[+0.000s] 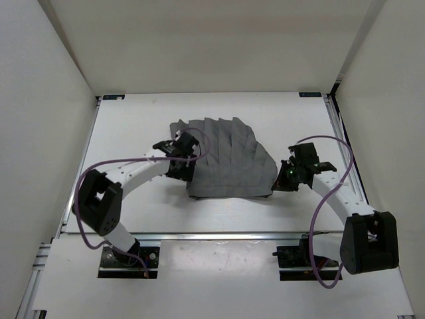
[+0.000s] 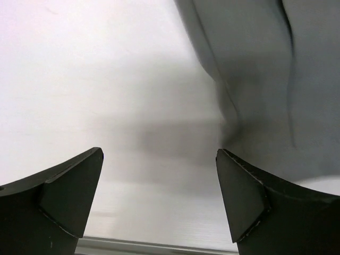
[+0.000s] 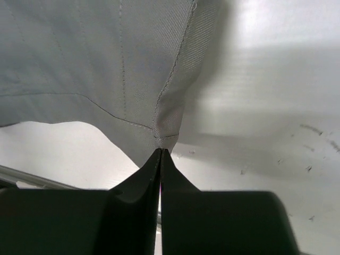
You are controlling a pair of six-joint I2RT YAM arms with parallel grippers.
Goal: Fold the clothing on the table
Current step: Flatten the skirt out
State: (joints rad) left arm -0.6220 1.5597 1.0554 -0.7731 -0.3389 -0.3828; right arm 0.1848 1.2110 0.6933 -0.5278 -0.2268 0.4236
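The dark grey clothing [image 1: 229,159] lies in the middle of the white table [image 1: 133,126], with pleat ridges fanning across its top. My left gripper [image 1: 182,156] stands open at the garment's left edge. In the left wrist view its jaws [image 2: 159,154] are wide apart over bare table, with the clothing [image 2: 265,79] off to the upper right. My right gripper [image 1: 282,178] is at the garment's lower right corner. In the right wrist view it [image 3: 161,151] is shut on a stitched corner of the clothing [image 3: 95,53], which lifts off the table [image 3: 265,106].
Metal rails run along the table's front edge [image 1: 219,234] and right side [image 1: 340,139]. White walls enclose the left, back and right. Purple cables loop over both arms [image 1: 93,169].
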